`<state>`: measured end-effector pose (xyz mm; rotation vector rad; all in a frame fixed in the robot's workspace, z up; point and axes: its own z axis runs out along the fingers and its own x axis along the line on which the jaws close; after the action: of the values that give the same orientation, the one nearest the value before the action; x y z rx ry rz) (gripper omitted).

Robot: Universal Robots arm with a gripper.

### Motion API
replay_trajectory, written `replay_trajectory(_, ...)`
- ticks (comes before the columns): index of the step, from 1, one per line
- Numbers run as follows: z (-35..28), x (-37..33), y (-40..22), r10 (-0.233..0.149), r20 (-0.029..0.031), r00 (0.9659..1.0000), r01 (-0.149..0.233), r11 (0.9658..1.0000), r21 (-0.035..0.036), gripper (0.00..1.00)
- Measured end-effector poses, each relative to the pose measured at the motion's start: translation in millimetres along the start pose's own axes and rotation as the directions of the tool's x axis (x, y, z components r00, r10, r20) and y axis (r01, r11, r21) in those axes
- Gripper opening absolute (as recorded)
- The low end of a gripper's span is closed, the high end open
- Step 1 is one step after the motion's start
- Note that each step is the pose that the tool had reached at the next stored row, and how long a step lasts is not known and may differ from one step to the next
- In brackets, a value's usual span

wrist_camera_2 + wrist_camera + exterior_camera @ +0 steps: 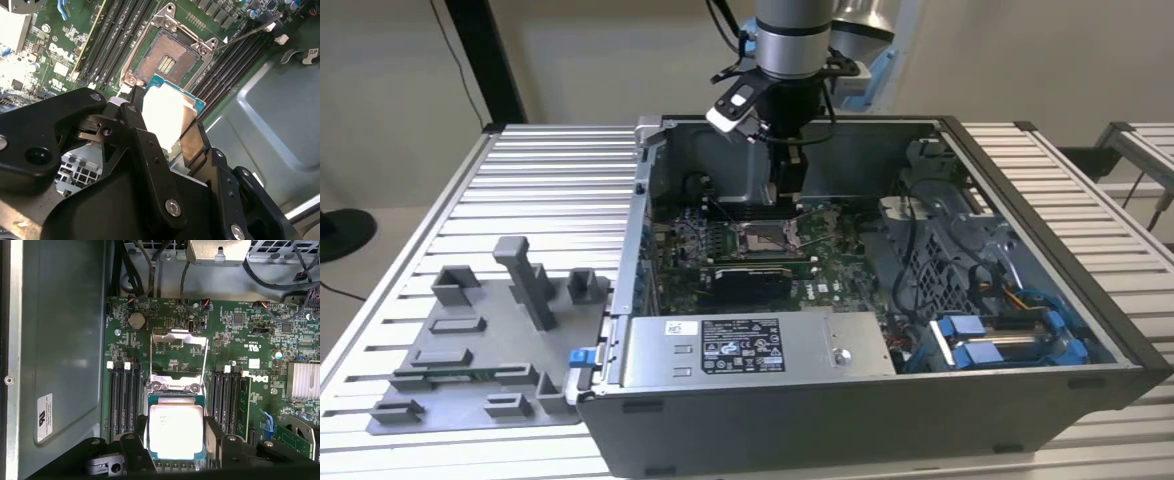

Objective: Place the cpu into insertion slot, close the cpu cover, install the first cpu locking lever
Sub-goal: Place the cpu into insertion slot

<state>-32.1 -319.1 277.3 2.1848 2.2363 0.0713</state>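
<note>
My gripper [165,122] is shut on the cpu [167,112], a flat square chip with a bright silvery top and green edge. Black fingers [212,437] press on two opposite sides of the cpu [176,430]. The insertion slot [167,60] lies uncovered just beyond the chip, its dark pin field showing inside a metal rim. The chip hangs a little above the board, apart from the slot. The cpu cover [179,337], a thin silvery frame, stands swung open past the slot. A thin locking lever [247,32] sticks out free beside the slot. In the exterior view the gripper [787,195] reaches down into the open computer case over the slot [765,237].
Black memory slots [125,390] flank the socket on both sides. The case's grey walls [1067,250] enclose the board. A boxed power supply [747,345] and blue drive clips [987,340] sit at the near side. A grey fixture plate [480,350] lies on the table at the exterior view's left.
</note>
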Motion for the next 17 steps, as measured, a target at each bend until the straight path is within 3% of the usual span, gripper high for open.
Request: replay_trajectory(17, 2.1, 0.0, -0.1, 0.0, -0.0002, 1.0, 0.0, 1.0, 0.0003, 0.0)
